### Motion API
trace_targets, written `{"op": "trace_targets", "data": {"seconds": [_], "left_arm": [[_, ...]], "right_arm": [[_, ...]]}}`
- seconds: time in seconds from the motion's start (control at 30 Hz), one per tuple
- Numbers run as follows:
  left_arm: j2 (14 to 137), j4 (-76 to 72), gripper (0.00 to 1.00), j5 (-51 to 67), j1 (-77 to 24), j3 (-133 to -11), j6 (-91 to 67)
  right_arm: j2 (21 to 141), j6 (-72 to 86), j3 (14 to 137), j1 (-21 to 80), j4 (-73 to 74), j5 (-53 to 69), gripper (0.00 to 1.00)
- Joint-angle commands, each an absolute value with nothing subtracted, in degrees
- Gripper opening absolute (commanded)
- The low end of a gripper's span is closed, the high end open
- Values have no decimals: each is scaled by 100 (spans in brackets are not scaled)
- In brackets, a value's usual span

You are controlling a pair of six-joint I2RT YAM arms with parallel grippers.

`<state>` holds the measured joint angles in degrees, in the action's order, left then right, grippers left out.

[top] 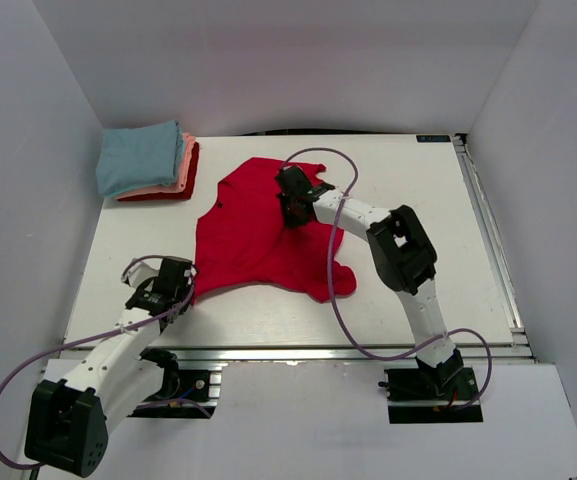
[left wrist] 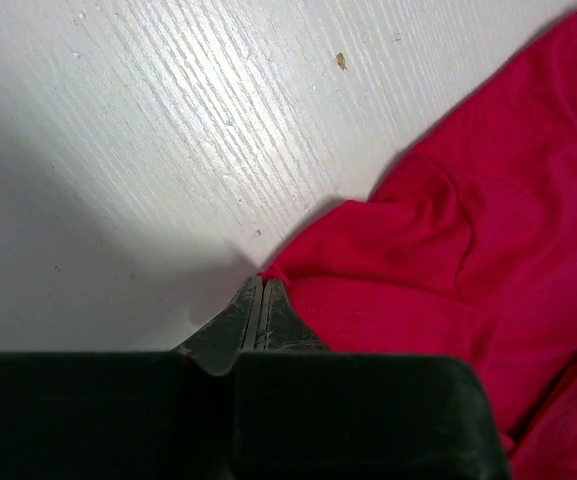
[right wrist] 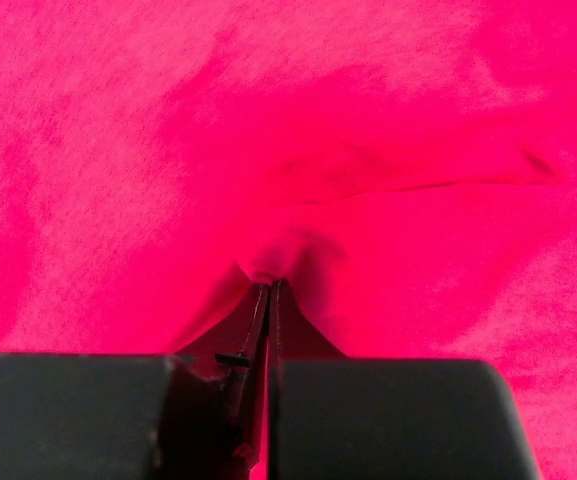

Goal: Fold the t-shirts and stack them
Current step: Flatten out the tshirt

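A white wood-grain worktop (top: pixel 418 200) sits inside plain white walls (top: pixel 298 60). The red t-shirt (top: pixel 243 240) lies opened out but rumpled at the middle of it, one sleeve reaching toward the far side. At the far left corner, well apart from it, is a stack of folded shirts: a light blue shirt (top: pixel 138 155) on top, a salmon-pink shirt (top: pixel 185 160) under it and a folded red shirt (top: pixel 163 196) at the bottom. The left hand (left wrist: pixel 261 290) is low at the shirt's near left corner, its fingers pressed together on the cloth's edge. The right hand (right wrist: pixel 268 290) is down on the shirt's far middle, its fingers nipping a small pucker of red cloth.
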<state>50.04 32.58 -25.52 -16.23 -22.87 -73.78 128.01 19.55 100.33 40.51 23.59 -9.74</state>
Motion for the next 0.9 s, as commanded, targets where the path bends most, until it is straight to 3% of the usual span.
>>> {"op": "trace_targets", "data": {"seconds": [0.0,0.3,0.53,0.67,0.87], "left_arm": [[4922,3357,0,-2707,-1600,-2294,-7242],[4983,3849,0,-3540,-1600,-3013,-6681],[6054,4000,0,-4543,-1600,-5312,-5487],[7089,3955,0,-5061,-1591,-6782,-4853],[7611,3833,0,-5827,-1249,-8619,-4114]], "right_arm": [[12394,2030,9915,4025,1969,-1485,0],[11271,2039,9388,3754,2022,-2100,0],[9713,1838,8517,2447,2205,-2145,0],[9203,1486,8867,1645,2610,-2101,0],[8694,1545,9307,161,3005,-2014,0]]}}
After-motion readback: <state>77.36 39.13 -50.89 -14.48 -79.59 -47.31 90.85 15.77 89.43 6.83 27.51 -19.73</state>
